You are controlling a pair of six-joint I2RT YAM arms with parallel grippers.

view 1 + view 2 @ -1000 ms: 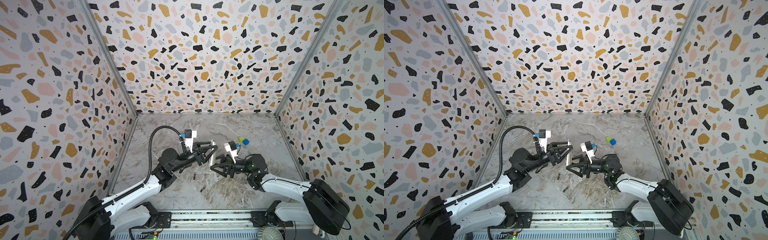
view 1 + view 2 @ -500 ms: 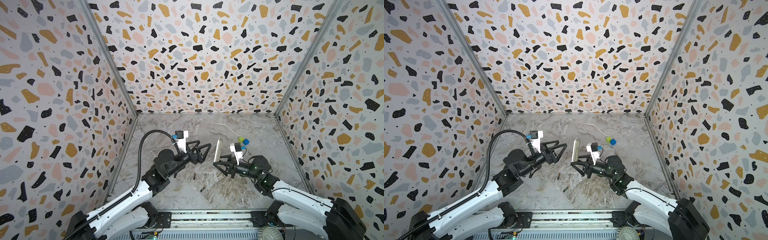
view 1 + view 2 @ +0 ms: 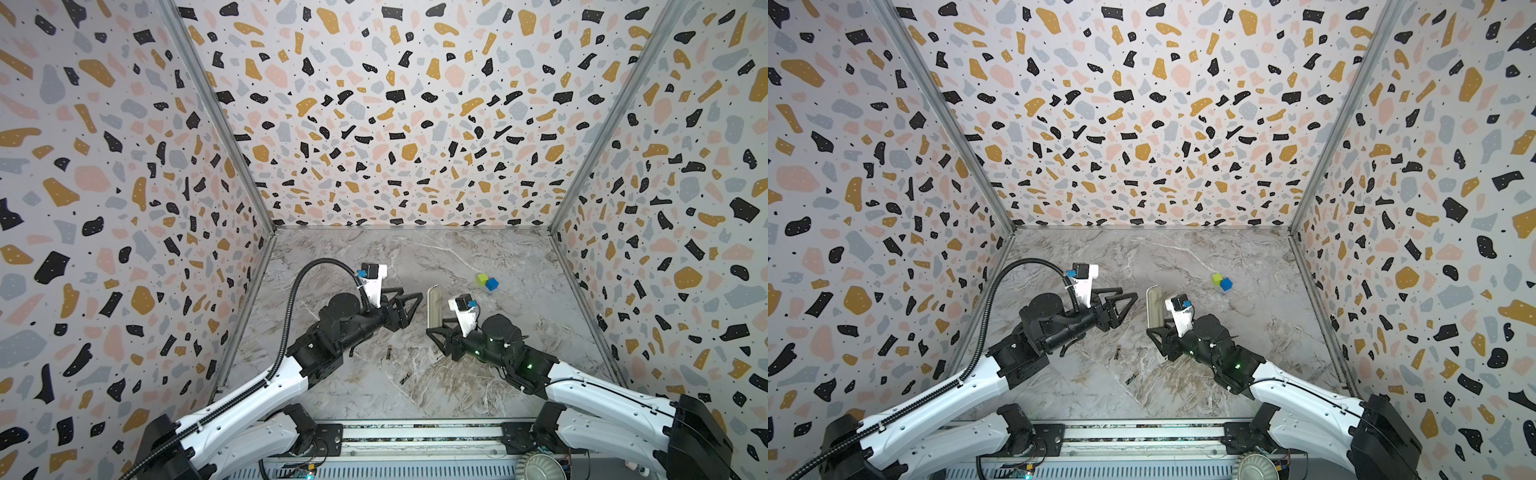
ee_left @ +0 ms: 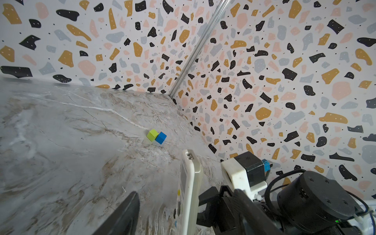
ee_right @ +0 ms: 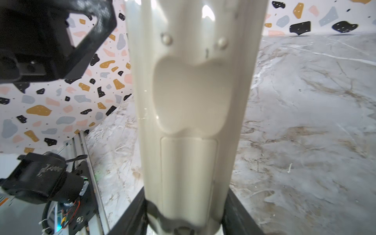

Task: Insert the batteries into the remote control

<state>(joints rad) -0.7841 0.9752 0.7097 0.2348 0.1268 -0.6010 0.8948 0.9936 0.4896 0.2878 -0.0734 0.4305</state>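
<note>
**Left gripper backed off the remote control; right gripper holds it alone**

Left gripper (image 3: 409,311) has drawn away from the remote control (image 3: 433,305), which it was touching a second ago. A clear gap now lies between them in both top views. Its fingers stand apart with nothing between them. In the left wrist view two dark fingers show.

On the marble table (image 3: 478,374), below and between the two grippers, lie the batteries. The first battery (image 3: 389,352) lies near the left arm's wrist. The second battery (image 3: 406,377) lies a little nearer the front rail. The two are apart from each other, and neither is touched by a gripper.

Next comes the remote control, standing on end just beside the left gripper's fingers. The right gripper (image 3: 436,328) is clamped on its lower end. The right wrist view shows the remote control's pale back (image 5: 193,101), with a rectangular panel outlined near the fingers. The left wrist view sees it almost edge-on (image 4: 189,187).

Farther right and towards the back wall sit a green cube (image 3: 482,279) and a blue cube (image 3: 492,284). They touch each other and lie well apart from both arms.
</note>
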